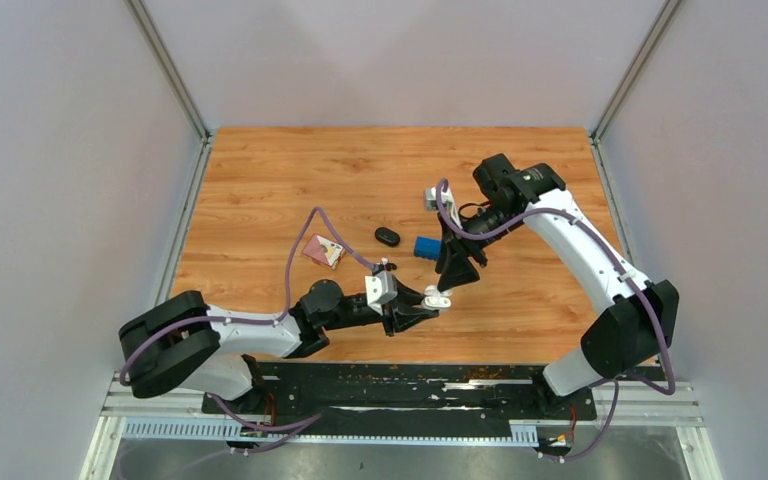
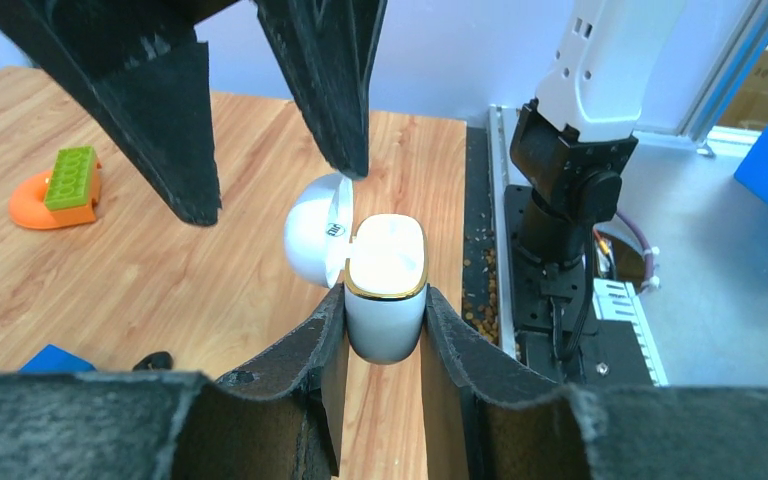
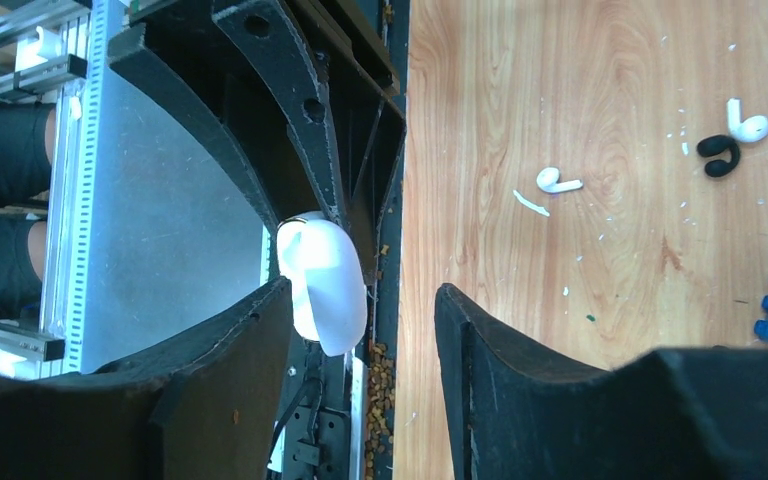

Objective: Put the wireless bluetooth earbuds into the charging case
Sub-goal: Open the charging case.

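Observation:
My left gripper (image 1: 428, 301) is shut on the white, gold-rimmed charging case (image 2: 386, 300), held above the table near its front edge with the lid (image 2: 312, 238) swung open. The case also shows in the right wrist view (image 3: 322, 285). My right gripper (image 1: 457, 272) hangs just above the case, open and empty, its fingers (image 2: 185, 140) either side of the lid. On the wood lie a white earbud (image 3: 557, 181), another white earbud (image 3: 750, 127) and a black earbud (image 3: 718, 156) touching it. A thin white sliver (image 3: 531, 203) lies beside the first.
A blue block (image 1: 426, 247) and a black oval object (image 1: 387, 237) lie at mid-table. A small orange and green toy (image 2: 55, 188) sits further right. Crumbs fill the rail gap (image 3: 380, 360) at the table's front edge.

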You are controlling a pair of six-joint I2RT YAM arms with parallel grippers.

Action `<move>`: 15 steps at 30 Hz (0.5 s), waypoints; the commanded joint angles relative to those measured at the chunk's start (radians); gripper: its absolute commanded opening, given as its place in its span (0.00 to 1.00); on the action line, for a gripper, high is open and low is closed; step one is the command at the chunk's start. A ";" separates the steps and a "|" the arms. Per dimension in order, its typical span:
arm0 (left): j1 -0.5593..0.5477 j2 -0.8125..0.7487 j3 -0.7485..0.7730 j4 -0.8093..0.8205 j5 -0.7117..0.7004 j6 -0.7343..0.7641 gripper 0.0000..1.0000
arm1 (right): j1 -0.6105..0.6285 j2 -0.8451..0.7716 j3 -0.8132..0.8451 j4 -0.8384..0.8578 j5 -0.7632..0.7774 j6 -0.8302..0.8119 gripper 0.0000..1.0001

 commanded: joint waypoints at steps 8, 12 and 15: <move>-0.004 0.093 -0.008 0.285 -0.053 -0.147 0.00 | -0.020 -0.062 -0.029 -0.015 -0.026 -0.047 0.49; -0.004 0.103 -0.007 0.307 -0.051 -0.170 0.00 | -0.019 -0.078 -0.048 0.010 -0.012 -0.035 0.46; -0.004 0.101 -0.007 0.305 -0.050 -0.172 0.00 | -0.020 -0.074 -0.051 0.012 -0.010 -0.035 0.41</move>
